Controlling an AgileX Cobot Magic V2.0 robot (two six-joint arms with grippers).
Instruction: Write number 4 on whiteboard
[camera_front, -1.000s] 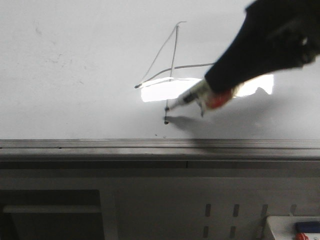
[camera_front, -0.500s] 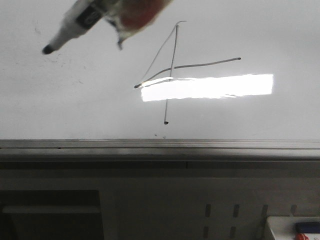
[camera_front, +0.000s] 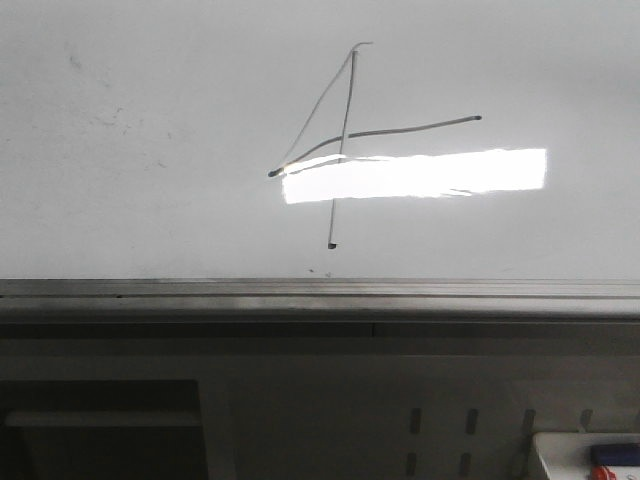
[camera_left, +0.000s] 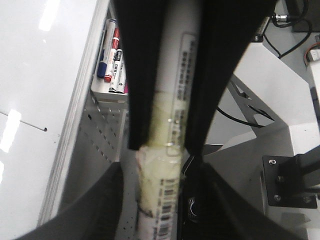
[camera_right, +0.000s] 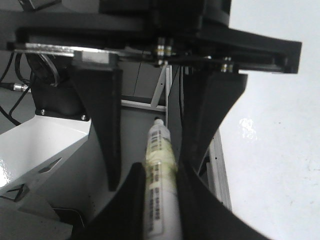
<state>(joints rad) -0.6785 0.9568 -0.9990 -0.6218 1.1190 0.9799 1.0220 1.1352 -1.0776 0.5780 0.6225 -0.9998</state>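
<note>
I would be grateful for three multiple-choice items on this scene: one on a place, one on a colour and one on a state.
1. Where does the light glare lie on the whiteboard?
A. Just under the crossbar of the number 4
B. Above the top of the 4
C. Far left of the 4

2. What colour are the strokes of the 4?
A. Red
B. Dark grey
C. Green

3. In the front view, the 4 is:
A. Hidden by an arm
B. Half wiped away
C. Uncovered, with diagonal, crossbar and stem all drawn

Answers:
1 A: the glare sits below the crossbar on the whiteboard.
2 B: the number 4 is thin dark-grey line.
3 C: nothing overlaps it.
</note>
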